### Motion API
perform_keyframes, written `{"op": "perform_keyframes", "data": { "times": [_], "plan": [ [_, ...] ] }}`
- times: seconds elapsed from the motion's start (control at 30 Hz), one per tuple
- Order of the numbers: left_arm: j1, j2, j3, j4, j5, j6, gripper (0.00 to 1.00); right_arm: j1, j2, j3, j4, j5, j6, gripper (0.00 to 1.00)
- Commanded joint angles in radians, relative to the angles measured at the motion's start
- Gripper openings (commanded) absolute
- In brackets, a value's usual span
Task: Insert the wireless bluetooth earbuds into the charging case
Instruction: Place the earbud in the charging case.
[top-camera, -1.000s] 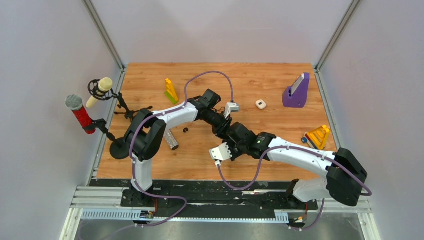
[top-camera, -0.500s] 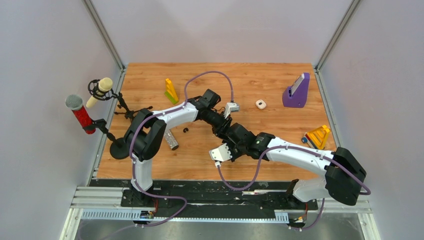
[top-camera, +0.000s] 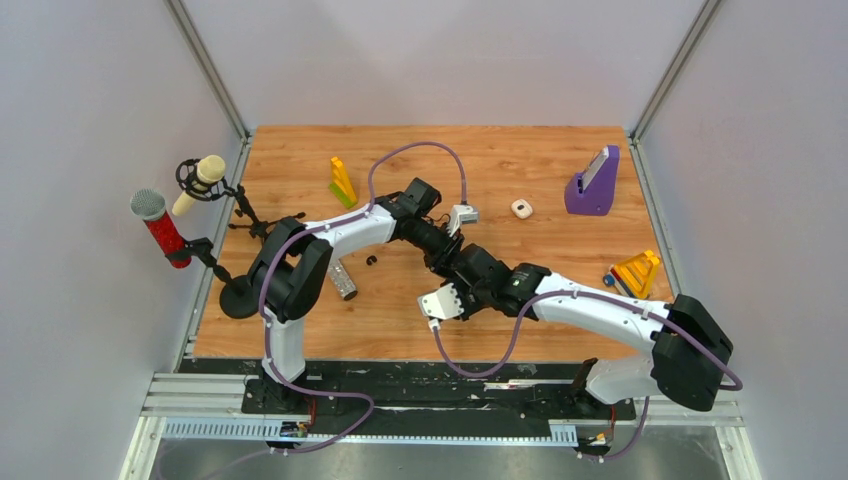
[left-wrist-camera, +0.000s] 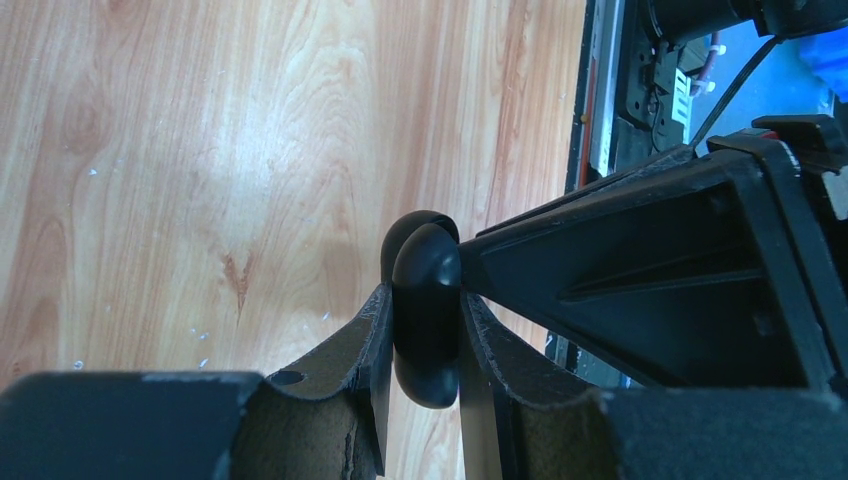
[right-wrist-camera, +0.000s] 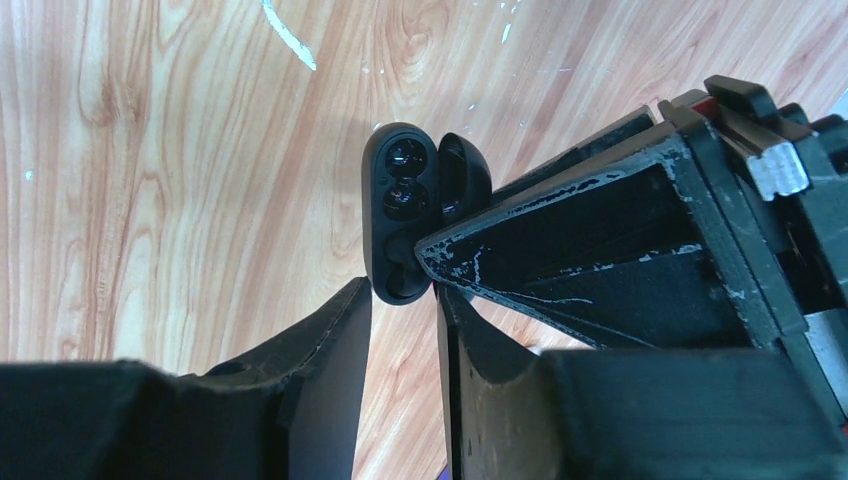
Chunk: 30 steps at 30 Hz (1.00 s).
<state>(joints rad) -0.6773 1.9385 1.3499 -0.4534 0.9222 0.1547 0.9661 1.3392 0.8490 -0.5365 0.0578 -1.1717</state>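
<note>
A black charging case (left-wrist-camera: 426, 310) is clamped between my left gripper (left-wrist-camera: 424, 345) fingers, held above the wood. In the right wrist view the same case (right-wrist-camera: 398, 215) stands open, its lid (right-wrist-camera: 465, 178) swung right, with dark glossy round shapes in its wells. My right gripper (right-wrist-camera: 402, 292) has its fingers apart, and the case's lower end sits right at their tips. In the top view both grippers meet at mid-table (top-camera: 458, 268). A small black earbud (top-camera: 372, 261) lies on the table left of them. A white case (top-camera: 521, 208) lies farther back. White buds are not visible.
A thin white sliver (right-wrist-camera: 290, 35) lies on the wood. A purple stand (top-camera: 592, 182) is at back right and a yellow block (top-camera: 342, 182) at back left. An orange-yellow toy (top-camera: 634, 272) sits right, a silver cylinder (top-camera: 342, 280) left, and microphones (top-camera: 160, 230) at the left edge.
The right wrist has shifted very slightly left and up toward the left gripper. The left arm and the case have hardly moved.
</note>
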Motion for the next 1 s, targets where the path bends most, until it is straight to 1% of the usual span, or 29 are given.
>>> {"op": "perform_keyframes", "data": {
  "times": [0.0,0.23,0.37,0.43,0.53,0.57,0.63,0.83,0.9,0.93,0.97],
  "plan": [
    [-0.004,-0.004,0.034,0.014,0.041,-0.001,0.18,0.005,-0.03,0.066,0.036,-0.004,0.027,0.33],
    [-0.004,-0.008,0.032,0.015,0.038,0.002,0.18,-0.004,-0.052,0.094,0.021,-0.003,0.042,0.33],
    [-0.005,-0.006,0.032,0.019,0.038,0.001,0.18,-0.016,-0.072,0.112,-0.022,-0.007,0.062,0.34],
    [-0.004,-0.007,0.031,0.019,0.037,0.001,0.18,-0.017,-0.088,0.12,-0.051,-0.027,0.08,0.37],
    [-0.004,-0.012,0.029,0.018,0.021,0.005,0.18,-0.016,-0.114,0.138,-0.087,-0.041,0.101,0.43],
    [-0.004,-0.015,0.028,0.018,0.019,0.006,0.18,-0.016,-0.123,0.153,-0.106,-0.067,0.101,0.45],
    [-0.005,-0.019,0.029,0.018,0.015,0.005,0.18,-0.017,-0.143,0.184,-0.129,-0.077,0.106,0.47],
    [-0.004,-0.028,0.034,0.011,-0.008,0.014,0.18,-0.045,-0.162,0.325,-0.176,-0.095,0.189,0.5],
    [-0.004,-0.031,0.034,0.01,-0.015,0.019,0.18,-0.065,-0.163,0.375,-0.175,-0.128,0.228,0.58],
    [-0.004,-0.031,0.034,0.009,-0.018,0.02,0.18,-0.08,-0.163,0.398,-0.175,-0.147,0.249,0.66],
    [-0.005,-0.032,0.035,0.009,-0.018,0.021,0.18,-0.094,-0.16,0.42,-0.175,-0.166,0.272,0.69]
  ]
}}
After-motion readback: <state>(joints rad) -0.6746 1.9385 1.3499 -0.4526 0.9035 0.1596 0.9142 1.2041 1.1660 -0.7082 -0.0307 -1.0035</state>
